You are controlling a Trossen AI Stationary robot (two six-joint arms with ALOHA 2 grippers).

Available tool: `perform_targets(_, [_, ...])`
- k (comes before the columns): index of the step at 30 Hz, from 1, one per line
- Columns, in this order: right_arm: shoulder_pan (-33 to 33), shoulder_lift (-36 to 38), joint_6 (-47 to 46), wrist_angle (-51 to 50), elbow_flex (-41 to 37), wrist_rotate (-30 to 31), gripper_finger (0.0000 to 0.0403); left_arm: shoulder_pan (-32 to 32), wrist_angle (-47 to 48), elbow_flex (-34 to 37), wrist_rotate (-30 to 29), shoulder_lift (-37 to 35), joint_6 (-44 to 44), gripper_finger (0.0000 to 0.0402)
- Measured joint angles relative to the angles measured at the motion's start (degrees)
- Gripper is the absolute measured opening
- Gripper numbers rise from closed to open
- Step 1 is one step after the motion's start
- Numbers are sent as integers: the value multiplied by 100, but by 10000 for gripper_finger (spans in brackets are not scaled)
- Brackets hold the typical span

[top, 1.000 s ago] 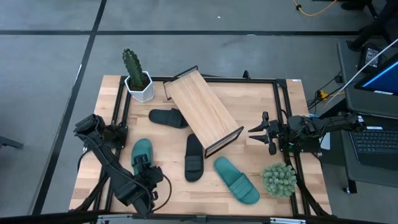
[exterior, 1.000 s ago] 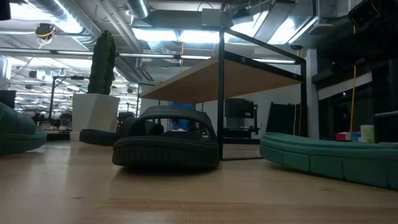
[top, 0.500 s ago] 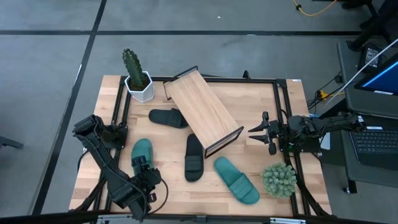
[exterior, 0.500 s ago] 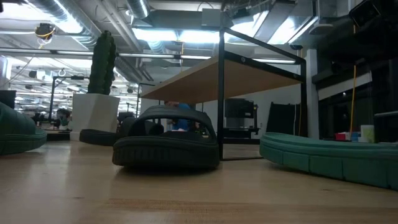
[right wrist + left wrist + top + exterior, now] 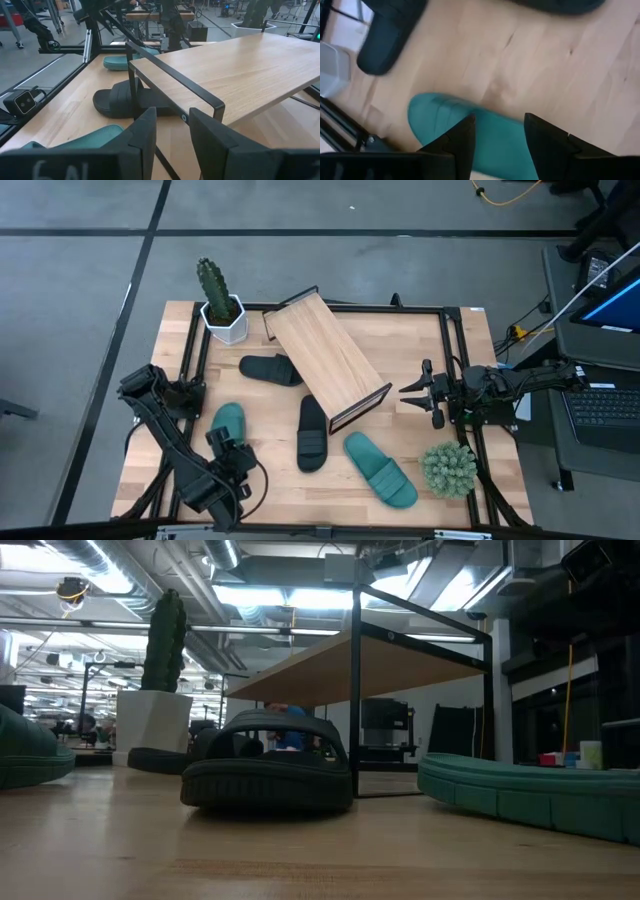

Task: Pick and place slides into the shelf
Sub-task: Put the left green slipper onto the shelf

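Our left gripper (image 5: 497, 132) hangs with its fingers spread right over the green slide (image 5: 227, 423). We should go down straight and pinch its strap. The shelf (image 5: 325, 360) waits mid-table. Our right gripper (image 5: 412, 392) rests open beside it.

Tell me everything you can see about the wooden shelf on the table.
The shelf is a light wooden plank on a thin black metal frame. It stands diagonally near the middle of the table, its top bare; no slide lies on it. In the right wrist view the plank looks smooth and slanted, with a black rail along its low edge. One black slide lies partly under its near end, another beside its left side. No gripper touches it.
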State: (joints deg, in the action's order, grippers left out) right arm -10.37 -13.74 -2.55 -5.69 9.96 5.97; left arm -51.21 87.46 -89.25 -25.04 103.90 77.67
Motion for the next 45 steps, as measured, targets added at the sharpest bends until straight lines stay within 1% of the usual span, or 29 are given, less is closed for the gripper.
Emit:
perform_targets(4, [2, 0, 0, 2, 0, 1, 117, -93, -2, 0, 179, 4, 73, 171])
perform_targets(12, [1, -2, 13, 2, 0, -1, 117, -298, -1, 0, 188, 5, 190, 203])
perform_targets(14, [2, -1, 22, 2, 0, 0, 117, -339, 23, 3, 39, 9, 179, 207])
perform_targets(19, [1, -2, 24, -5, 0, -1, 117, -483, -203, 103, -674, 10, 273, 208])
perform_targets(21, [1, -2, 24, -9, 0, -1, 117, -529, -299, 212, -758, 9, 325, 209])
perform_targets(24, [0, -2, 24, -11, 0, -1, 117, -527, -399, 396, -622, 17, 530, 209])
perform_targets(28, [1, -2, 132, -13, 0, 0, 117, -499, -373, 672, -90, 17, 623, 209])
perform_targets(31, [0, -3, 159, -15, 0, -1, 117, -500, -367, 909, 136, 17, 623, 209])
perform_targets(40, [0, -2, 157, -18, 0, -1, 117, -496, -290, 1709, 374, 15, 627, 209])
perform_targets(45, [2, -2, 157, -20, 0, -1, 117, -496, -297, 2062, 374, 15, 631, 209])
